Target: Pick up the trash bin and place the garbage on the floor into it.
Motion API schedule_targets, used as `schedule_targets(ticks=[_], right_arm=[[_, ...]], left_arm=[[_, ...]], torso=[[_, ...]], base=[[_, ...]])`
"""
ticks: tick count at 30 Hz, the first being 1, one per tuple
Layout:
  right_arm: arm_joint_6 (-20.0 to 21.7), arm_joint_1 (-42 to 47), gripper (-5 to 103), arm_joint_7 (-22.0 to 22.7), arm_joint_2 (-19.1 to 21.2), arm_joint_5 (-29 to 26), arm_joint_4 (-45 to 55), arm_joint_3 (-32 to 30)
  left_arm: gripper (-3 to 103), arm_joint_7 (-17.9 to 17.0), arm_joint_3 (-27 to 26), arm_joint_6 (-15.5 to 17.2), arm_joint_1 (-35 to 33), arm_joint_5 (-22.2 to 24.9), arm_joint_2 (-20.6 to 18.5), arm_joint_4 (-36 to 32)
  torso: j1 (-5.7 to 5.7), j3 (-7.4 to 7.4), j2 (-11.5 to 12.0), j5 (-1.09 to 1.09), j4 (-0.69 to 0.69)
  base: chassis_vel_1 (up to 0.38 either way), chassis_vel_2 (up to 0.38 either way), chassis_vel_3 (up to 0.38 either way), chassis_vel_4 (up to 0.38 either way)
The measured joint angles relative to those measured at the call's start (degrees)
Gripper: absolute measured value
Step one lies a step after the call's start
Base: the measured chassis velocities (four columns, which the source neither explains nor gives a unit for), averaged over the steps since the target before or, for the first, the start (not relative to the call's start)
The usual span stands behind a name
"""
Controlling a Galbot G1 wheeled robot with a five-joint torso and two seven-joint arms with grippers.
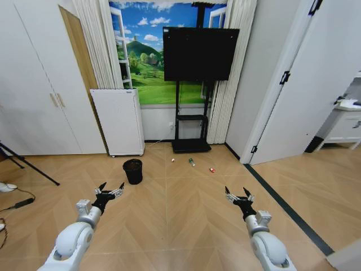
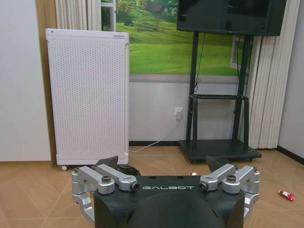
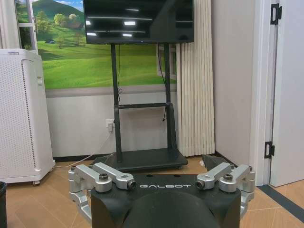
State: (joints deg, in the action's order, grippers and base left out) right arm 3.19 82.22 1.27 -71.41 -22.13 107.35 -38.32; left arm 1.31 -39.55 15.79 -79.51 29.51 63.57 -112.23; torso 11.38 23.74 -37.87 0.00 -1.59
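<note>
The trash bin [image 1: 133, 171], a small black round wastebasket, stands on the wood floor ahead and left of centre. Its rim [image 2: 126, 168] peeks over my left gripper's body in the left wrist view, and its edge [image 3: 2, 204] shows in the right wrist view. The garbage lies to its right: a white-and-red scrap [image 1: 172, 161], a small bottle [image 1: 192, 162] and a red bit [image 1: 212, 170]. The red bit [image 2: 286, 194] also shows in the left wrist view. My left gripper [image 1: 110, 188] hangs open just short of the bin. My right gripper [image 1: 239, 193] is open too, short of the litter.
A tall white perforated appliance [image 1: 118, 121] stands against the wall behind the bin. A black TV stand's base [image 1: 190, 145] sits behind the litter. A tripod leg [image 1: 31, 168] and cables lie at the left. A dark floor strip [image 1: 282, 206] runs along the right.
</note>
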Motion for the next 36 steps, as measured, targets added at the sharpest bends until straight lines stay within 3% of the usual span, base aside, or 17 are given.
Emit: schedule_targets(ticks=[27, 30, 33, 34, 36], right_arm=[[0.0, 0.3, 100, 0.0, -0.2, 0.1, 0.2, -0.1], [0.5, 2.5, 100, 0.3, -2.2, 1.4, 2.7, -0.9], [1.8, 7.7, 100, 1.2, -6.9, 4.4, 8.8, -2.9], [1.8, 7.7, 100, 1.2, -6.9, 4.4, 8.8, -2.9], [2.9, 11.8, 100, 2.0, -10.6, 6.9, 13.5, -4.4]], left_arm=[[100, 0.0, 0.0, 0.0, -0.3, -0.1, 0.2, -0.2], [100, -0.6, -0.7, -0.1, -3.2, -2.2, 3.0, -3.0], [100, -2.3, -2.3, -0.2, -9.6, -7.0, 9.3, -9.2], [100, -2.3, -2.3, -0.2, -9.6, -7.0, 9.3, -9.2], [100, -3.5, -3.5, -0.4, -14.7, -10.7, 14.3, -14.1]], torso=[[0.00, 0.00, 0.0, 0.00, -0.01], [0.00, 0.00, 0.0, 0.00, 0.00], [0.00, -0.01, 0.0, 0.00, 0.00], [0.00, -0.01, 0.0, 0.00, 0.00], [-0.01, -0.01, 0.0, 0.00, 0.00]], base=[[0.000, 0.000, 0.000, 0.000], [0.000, 0.000, 0.000, 0.000], [0.000, 0.000, 0.000, 0.000], [0.000, 0.000, 0.000, 0.000], [0.000, 0.000, 0.000, 0.000]])
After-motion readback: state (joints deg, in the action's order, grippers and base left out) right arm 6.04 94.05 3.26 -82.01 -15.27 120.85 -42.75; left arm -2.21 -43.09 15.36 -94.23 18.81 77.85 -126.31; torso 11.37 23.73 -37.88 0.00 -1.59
